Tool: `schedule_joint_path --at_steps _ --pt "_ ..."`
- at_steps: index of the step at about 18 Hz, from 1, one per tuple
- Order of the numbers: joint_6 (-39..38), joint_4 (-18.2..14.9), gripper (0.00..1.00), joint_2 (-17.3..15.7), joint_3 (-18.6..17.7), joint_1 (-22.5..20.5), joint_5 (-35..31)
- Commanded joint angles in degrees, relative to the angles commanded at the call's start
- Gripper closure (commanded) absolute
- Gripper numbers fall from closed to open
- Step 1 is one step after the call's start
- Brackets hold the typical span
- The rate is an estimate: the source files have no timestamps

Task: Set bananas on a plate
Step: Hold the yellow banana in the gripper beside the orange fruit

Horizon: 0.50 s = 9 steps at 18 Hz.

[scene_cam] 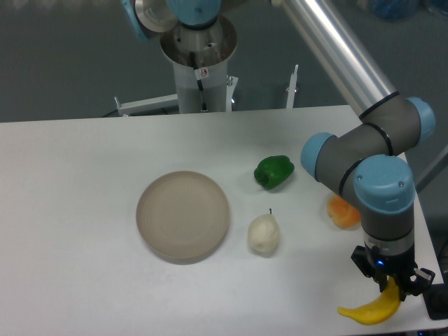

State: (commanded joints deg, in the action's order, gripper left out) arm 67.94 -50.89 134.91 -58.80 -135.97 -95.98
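The bright-yellow banana (371, 310) is held in the air above the front right corner of the table, curved, its right end up between my fingers. My gripper (393, 285) points down over that end and is shut on the banana. The round beige-grey plate (183, 215) sits empty near the middle of the table, far to the left of the gripper.
A pale pear (263, 234) stands just right of the plate. A green pepper (273, 171) lies behind it. An orange fruit (343, 213) sits partly hidden behind my arm's wrist. The table's right and front edges run close to the banana.
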Motion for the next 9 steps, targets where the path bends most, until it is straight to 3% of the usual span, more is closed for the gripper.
schedule_joint_path --at_steps 9 --pt "0.0 -0.1 0.67 -0.3 -0.2 -0.1 0.4"
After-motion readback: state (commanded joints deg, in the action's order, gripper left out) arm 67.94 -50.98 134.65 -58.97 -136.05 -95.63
